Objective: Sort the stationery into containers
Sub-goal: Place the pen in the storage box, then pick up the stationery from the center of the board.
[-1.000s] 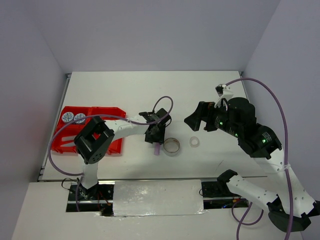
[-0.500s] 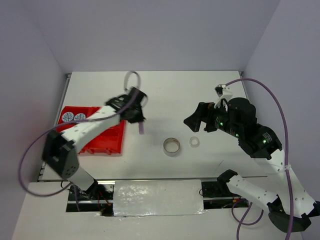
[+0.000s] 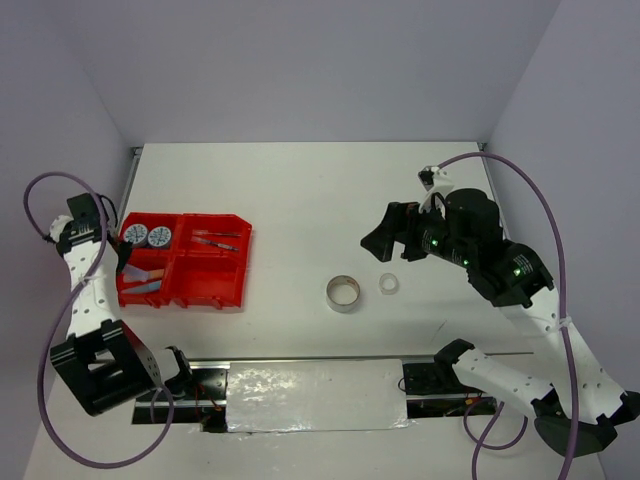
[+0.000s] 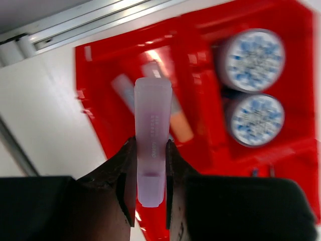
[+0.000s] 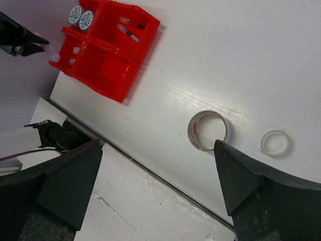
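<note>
Stationery, as I log it from the remote desk.

1. Lilac stick (image 4: 153, 125): pinched near its upper end between the two fingers (image 4: 113, 175) of the left gripper (image 4: 150, 168), at the left side of the red tray (image 3: 212, 282). In the left wrist view it lines up over the compartment that holds the other sticks. A line of faint print runs along its side; I cannot read it.

2. Light-blue stick (image 4: 123, 90) and orange stick (image 4: 176, 118): lying side by side in the tray's near left compartment. No legible marking.

3. Two round tubs (image 3: 134, 235) (image 3: 159, 236): side by side in the far left compartment. White lids with a blue pattern; I see no words on them.

4. Two thin pens (image 3: 216, 240): in the far right compartment, too small for me to make out any lettering.

5. Grey tape ring (image 3: 343, 293): flat on the tabletop (image 3: 300, 190), toward its near edge, about midway across. A small red label shows inside the ring in the right wrist view; unreadable.

6. Clear tape ring (image 3: 388, 284): just right of the grey one, apart from it.

7. Tray: four compartments, set along the tabletop's left edge.

8. Right gripper (image 3: 388, 240): fingers (image 5: 70, 175) spread wide, holding nothing, above the two tape rings.
</note>
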Robot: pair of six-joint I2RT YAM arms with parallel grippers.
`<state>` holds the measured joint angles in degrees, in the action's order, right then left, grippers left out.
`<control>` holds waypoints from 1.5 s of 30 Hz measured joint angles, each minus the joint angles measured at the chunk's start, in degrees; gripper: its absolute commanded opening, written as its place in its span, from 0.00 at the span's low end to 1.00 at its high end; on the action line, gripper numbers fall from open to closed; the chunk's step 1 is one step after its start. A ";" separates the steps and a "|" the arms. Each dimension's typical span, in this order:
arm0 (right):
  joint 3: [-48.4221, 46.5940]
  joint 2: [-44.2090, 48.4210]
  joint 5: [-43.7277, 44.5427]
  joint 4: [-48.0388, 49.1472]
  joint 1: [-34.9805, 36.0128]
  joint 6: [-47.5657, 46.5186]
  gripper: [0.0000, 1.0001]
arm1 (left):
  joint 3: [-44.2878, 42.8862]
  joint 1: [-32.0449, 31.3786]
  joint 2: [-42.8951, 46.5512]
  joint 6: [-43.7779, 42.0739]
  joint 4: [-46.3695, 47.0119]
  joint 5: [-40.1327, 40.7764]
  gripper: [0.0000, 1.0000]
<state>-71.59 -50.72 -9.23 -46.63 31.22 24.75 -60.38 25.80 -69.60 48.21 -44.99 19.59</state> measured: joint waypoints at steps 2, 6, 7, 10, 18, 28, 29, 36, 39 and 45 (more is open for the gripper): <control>0.00 -0.04 -0.44 0.20 0.00 0.00 1.00 | 1.33 3.08 -0.96 -0.52 -0.55 -0.87 0.10; 0.00 -0.11 -0.96 0.37 0.00 0.00 1.00 | 2.54 3.85 -2.16 -1.62 0.68 -2.36 0.51; 0.00 -0.17 -1.03 0.39 0.00 0.00 1.00 | 2.97 3.82 -2.05 -1.90 0.87 -2.71 0.71; 0.00 -0.39 -1.20 0.42 0.00 -0.15 1.00 | 3.87 3.80 -1.88 -1.81 1.46 -3.02 0.96; 0.02 -1.07 -0.76 0.50 0.00 -0.11 1.00 | 3.67 2.80 -1.49 -2.64 2.16 -4.07 0.99; -1.77 -1.99 13.42 -4.44 -3.93 3.61 1.00 | -20.98 -60.59 -14.84 -4.74 9.01 -2.45 0.94; -2.01 -1.68 14.47 -4.92 -4.33 3.98 1.00 | -22.14 -65.09 -17.11 -4.61 8.13 -2.86 0.94; -0.66 1.18 16.22 -6.08 -4.74 5.33 1.00 | -26.75 -78.73 -34.23 -2.91 3.43 -4.28 0.90; 1.18 2.60 16.33 -6.73 -4.76 5.66 1.00 | -26.71 -80.63 -37.99 -2.54 1.51 -4.79 0.84; 2.34 3.32 15.08 -7.19 -4.76 5.62 1.00 | -23.67 -80.85 -38.56 -1.22 1.95 -4.92 0.76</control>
<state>-69.25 -47.40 5.85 -53.82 26.46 30.37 -84.05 -55.05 -108.16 46.98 -43.05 14.68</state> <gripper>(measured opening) 0.997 0.805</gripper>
